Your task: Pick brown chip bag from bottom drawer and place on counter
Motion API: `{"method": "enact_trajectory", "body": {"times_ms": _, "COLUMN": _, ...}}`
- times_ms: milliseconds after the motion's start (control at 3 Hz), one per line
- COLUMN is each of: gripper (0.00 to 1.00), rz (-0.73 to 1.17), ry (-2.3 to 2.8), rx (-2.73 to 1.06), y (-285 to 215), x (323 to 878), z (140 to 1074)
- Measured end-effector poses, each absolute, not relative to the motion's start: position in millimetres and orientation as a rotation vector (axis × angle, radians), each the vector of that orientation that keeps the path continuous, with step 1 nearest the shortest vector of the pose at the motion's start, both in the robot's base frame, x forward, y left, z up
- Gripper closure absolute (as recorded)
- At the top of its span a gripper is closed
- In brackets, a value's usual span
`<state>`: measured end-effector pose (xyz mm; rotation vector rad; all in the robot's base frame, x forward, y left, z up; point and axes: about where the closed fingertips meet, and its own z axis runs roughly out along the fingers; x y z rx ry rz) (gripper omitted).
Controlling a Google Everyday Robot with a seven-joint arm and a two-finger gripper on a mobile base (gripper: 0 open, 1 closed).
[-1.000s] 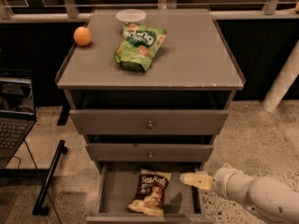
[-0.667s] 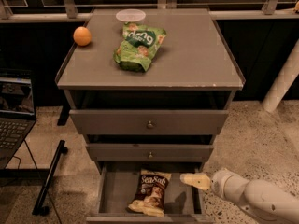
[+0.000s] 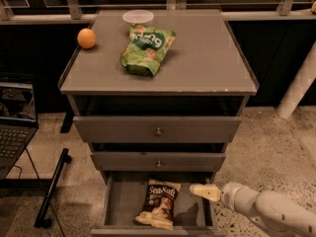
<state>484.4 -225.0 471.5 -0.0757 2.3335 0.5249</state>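
Brown bag [image 3: 160, 204] lies flat in the open bottom drawer [image 3: 121, 201], near the centre. The tool [image 3: 197, 191] hovers inside the drawer's right side, just right of the bag and apart from it. Its opening cannot be told, and nothing is in its hold.

Step in hand, as judged: approach for pickup. The next move calls for shifting left over the bag, then descending. The tabletop [image 3: 207, 58] carries a green bag [image 3: 146, 48] and an orange [image 3: 87, 38].

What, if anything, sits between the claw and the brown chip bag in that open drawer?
Nothing visible. The claw hangs at the right side of the bottom drawer, just right of the brown chip bag, with only bare drawer floor between them.
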Motion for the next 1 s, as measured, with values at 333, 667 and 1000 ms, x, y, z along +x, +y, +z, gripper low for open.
{"method": "enact_trajectory", "body": {"times_ms": 333, "gripper": 0.0, "rz": 0.531, "ry": 2.325, "rx": -0.035, "y": -225.2, "x": 480.0, "z": 466.1}}
{"method": "enact_trajectory", "body": {"times_ms": 667, "gripper": 0.0, "rz": 0.557, "ry": 2.283, "rx": 0.024, "y": -220.8, "x": 490.9, "z": 439.8}}
{"method": "enact_trajectory", "body": {"times_ms": 1000, "gripper": 0.0, "rz": 0.645, "ry": 2.265, "rx": 0.053, "y": -193.8, "x": 498.5, "z": 383.4}}
